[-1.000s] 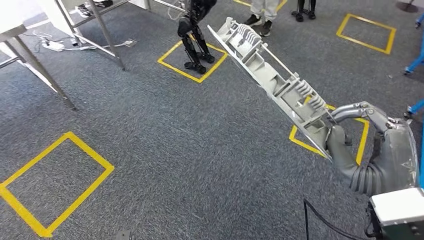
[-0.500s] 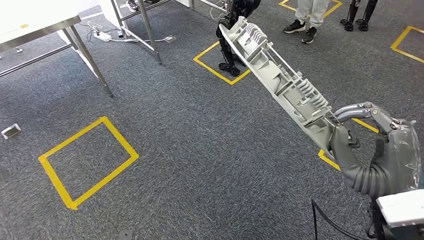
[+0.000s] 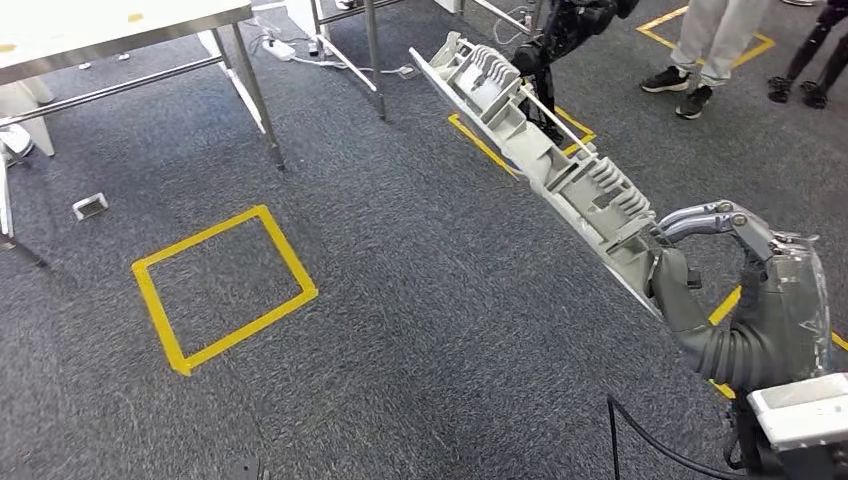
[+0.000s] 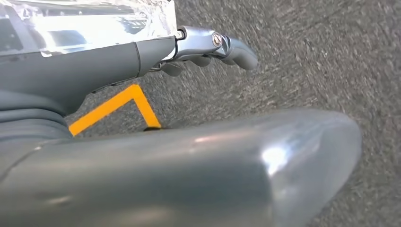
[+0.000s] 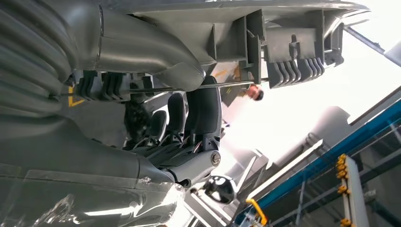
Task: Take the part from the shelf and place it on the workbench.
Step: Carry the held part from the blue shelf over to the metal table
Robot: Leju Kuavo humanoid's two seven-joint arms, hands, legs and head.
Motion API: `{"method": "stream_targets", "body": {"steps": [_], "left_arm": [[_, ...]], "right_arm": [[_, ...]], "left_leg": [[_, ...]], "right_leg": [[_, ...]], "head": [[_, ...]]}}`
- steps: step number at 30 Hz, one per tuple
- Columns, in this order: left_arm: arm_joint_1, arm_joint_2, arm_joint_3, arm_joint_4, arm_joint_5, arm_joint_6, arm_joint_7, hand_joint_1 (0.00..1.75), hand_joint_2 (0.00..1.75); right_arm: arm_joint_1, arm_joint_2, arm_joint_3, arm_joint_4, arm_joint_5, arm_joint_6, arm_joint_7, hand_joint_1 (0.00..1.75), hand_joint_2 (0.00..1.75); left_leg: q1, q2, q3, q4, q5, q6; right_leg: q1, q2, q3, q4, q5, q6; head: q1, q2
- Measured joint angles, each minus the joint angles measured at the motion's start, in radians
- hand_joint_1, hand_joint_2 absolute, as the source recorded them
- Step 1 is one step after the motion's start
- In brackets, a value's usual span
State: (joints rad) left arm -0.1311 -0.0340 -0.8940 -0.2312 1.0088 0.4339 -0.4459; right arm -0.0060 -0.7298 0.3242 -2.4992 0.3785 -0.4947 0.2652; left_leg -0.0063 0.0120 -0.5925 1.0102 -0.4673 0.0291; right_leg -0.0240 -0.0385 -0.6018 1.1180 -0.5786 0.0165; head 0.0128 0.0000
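A long grey ribbed plastic part (image 3: 540, 150) slants up and away over the carpet, and my right hand (image 3: 700, 270) grips its near end. In the right wrist view the part (image 5: 265, 33) lies across the hand, with the dark fingers (image 5: 198, 118) wrapped under it. The metal-legged workbench (image 3: 120, 25) stands at the far left, well apart from the part. My left hand (image 4: 208, 47) hangs over the carpet with nothing in it.
Yellow tape squares (image 3: 225, 285) mark the grey carpet. People's legs (image 3: 705, 50) and another robot's dark legs (image 3: 570, 30) stand at the far right. A power strip with cables (image 3: 280, 48) lies under the tables. A small box (image 3: 90, 206) sits on the floor.
The whole picture has shifted right: the camera has turned left, bringing the workbench further into view. The part stays gripped in my right hand at the same slant.
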Motion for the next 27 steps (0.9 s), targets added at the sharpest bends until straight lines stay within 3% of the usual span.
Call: {"method": "stream_targets", "body": {"steps": [2, 3, 4, 6, 8, 10, 12, 14, 16, 18, 19, 20, 21, 23, 25, 27], "left_arm": [[-0.003, -0.001, 0.0, 0.0, 0.0, 0.0, 0.0, 0.0, 0.0], [-0.003, -0.001, 0.0, 0.0, 0.001, -0.001, 0.0, 0.0, 0.0], [-0.002, -0.001, 0.0, 0.0, 0.002, -0.001, 0.0, 0.0, 0.0], [-0.001, -0.001, 0.0, 0.0, 0.003, -0.002, 0.0, 0.0, 0.0], [-0.002, -0.001, 0.0, 0.0, 0.004, -0.004, 0.0, 0.0, 0.0], [0.0, -0.001, 0.0, 0.0, 0.005, -0.005, -0.002, 0.0, 0.0], [0.004, 0.0, 0.0, 0.0, 0.006, -0.005, -0.005, 0.0, 0.0], [0.007, 0.0, 0.0, 0.0, 0.007, -0.006, -0.007, 0.0, 0.0], [0.005, 0.0, 0.0, 0.0, 0.007, -0.006, -0.008, 0.0, 0.0], [0.003, 0.0, 0.0, 0.0, 0.007, -0.006, -0.007, 0.0, 0.0], [0.005, 0.0, 0.0, 0.0, 0.007, -0.006, -0.006, 0.0, 0.0], [0.006, 0.0, 0.0, 0.0, 0.007, -0.007, -0.005, 0.0, 0.0], [0.007, 0.0, 0.0, 0.0, 0.007, -0.007, -0.005, 0.0, 0.0], [0.006, 0.001, 0.0, 0.0, 0.007, -0.009, -0.004, 0.0, 0.0], [0.004, 0.001, 0.0, 0.0, 0.007, -0.009, -0.004, 0.0, 0.0], [0.005, 0.002, 0.0, 0.0, 0.007, -0.009, -0.003, 0.0, 0.0]], "right_arm": [[0.001, 0.0, 0.0, 0.001, -0.003, 0.0, -0.002, 1.75, 1.75], [0.002, 0.0, 0.001, 0.002, -0.004, 0.0, -0.003, 1.75, 1.75], [0.003, 0.0, 0.001, 0.004, -0.006, 0.0, -0.004, 1.75, 1.75], [0.003, 0.0, 0.001, 0.006, -0.007, 0.0, -0.008, 1.75, 1.75], [0.004, 0.001, 0.0, 0.007, -0.008, 0.0, -0.013, 1.75, 1.75], [0.005, 0.002, 0.0, 0.009, -0.009, -0.001, -0.017, 1.75, 1.75], [0.003, 0.003, 0.0, 0.011, -0.015, 0.0, -0.02, 1.75, 1.75], [0.0, 0.004, 0.0, 0.014, -0.025, 0.001, -0.024, 1.75, 1.75], [-0.002, 0.006, 0.001, 0.016, -0.035, 0.004, -0.029, 1.75, 1.75], [-0.005, 0.007, 0.001, 0.018, -0.042, 0.006, -0.031, 1.75, 1.75], [-0.006, 0.008, 0.001, 0.02, -0.044, 0.007, -0.032, 1.75, 1.75], [-0.008, 0.009, 0.001, 0.022, -0.045, 0.008, -0.032, 1.75, 1.75], [-0.009, 0.01, 0.001, 0.024, -0.047, 0.009, -0.032, 1.75, 1.75], [-0.013, 0.012, 0.001, 0.026, -0.048, 0.01, -0.032, 1.75, 1.75], [-0.017, 0.014, 0.001, 0.027, -0.048, 0.011, -0.033, 1.75, 1.75], [-0.019, 0.015, 0.002, 0.03, -0.049, 0.012, -0.033, 1.75, 1.75]], "left_leg": [[0.0, -0.026, 0.0, 0.001, 0.0, 0.004], [-0.001, -0.04, 0.0, 0.003, -0.001, 0.005], [-0.001, -0.054, 0.001, 0.005, -0.002, 0.005], [0.0, -0.083, 0.002, 0.012, -0.006, 0.002], [0.001, -0.109, -0.004, 0.021, -0.01, -0.006], [0.006, -0.13, -0.015, 0.025, -0.01, -0.018], [0.011, -0.147, -0.022, 0.023, -0.008, -0.031], [0.01, -0.114, -0.035, 0.049, -0.028, -0.043], [0.01, -0.053, -0.079, 0.153, -0.08, -0.054], [0.013, -0.028, -0.134, 0.269, -0.119, -0.062], [0.014, -0.025, -0.145, 0.288, -0.116, -0.064], [0.014, -0.023, -0.136, 0.268, -0.094, -0.063], [0.014, -0.016, -0.109, 0.211, -0.057, -0.061], [0.003, 0.028, -0.043, 0.081, -0.002, -0.048], [-0.009, 0.061, -0.015, 0.021, 0.004, -0.033], [-0.01, 0.044, -0.014, 0.011, 0.003, -0.021]], "right_leg": [[0.0, 0.03, -0.073, 0.132, -0.049, 0.003], [0.0, 0.032, -0.1, 0.174, -0.053, 0.004], [0.0, 0.033, -0.111, 0.18, -0.037, 0.004], [-0.002, 0.047, -0.079, 0.083, 0.04, 0.001], [-0.009, 0.098, -0.033, -0.033, 0.089, -0.001], [-0.01, 0.128, -0.019, -0.069, 0.09, -0.003], [-0.007, 0.107, -0.015, -0.077, 0.092, -0.011], [-0.01, 0.08, -0.003, -0.089, 0.094, -0.022], [-0.01, 0.049, 0.01, -0.096, 0.091, -0.029], [-0.009, 0.019, 0.018, -0.096, 0.085, -0.032], [-0.009, 0.006, 0.021, -0.095, 0.082, -0.032], [-0.008, -0.006, 0.026, -0.095, 0.078, -0.031], [-0.008, -0.017, 0.032, -0.095, 0.074, -0.028], [-0.005, -0.038, 0.042, -0.095, 0.066, -0.022], [0.0, -0.057, 0.044, -0.095, 0.062, -0.013], [0.003, -0.08, 0.047, -0.099, 0.059, -0.003]], "head": [[0.011, 0.0], [0.014, 0.0], [0.016, 0.0], [0.02, 0.0], [0.023, 0.0], [0.024, 0.0], [0.024, 0.0], [0.017, 0.0], [0.005, 0.0], [-0.004, 0.0], [-0.006, 0.0], [-0.009, 0.0], [-0.012, 0.0], [-0.016, 0.0], [-0.017, 0.0], [-0.016, 0.0]]}}
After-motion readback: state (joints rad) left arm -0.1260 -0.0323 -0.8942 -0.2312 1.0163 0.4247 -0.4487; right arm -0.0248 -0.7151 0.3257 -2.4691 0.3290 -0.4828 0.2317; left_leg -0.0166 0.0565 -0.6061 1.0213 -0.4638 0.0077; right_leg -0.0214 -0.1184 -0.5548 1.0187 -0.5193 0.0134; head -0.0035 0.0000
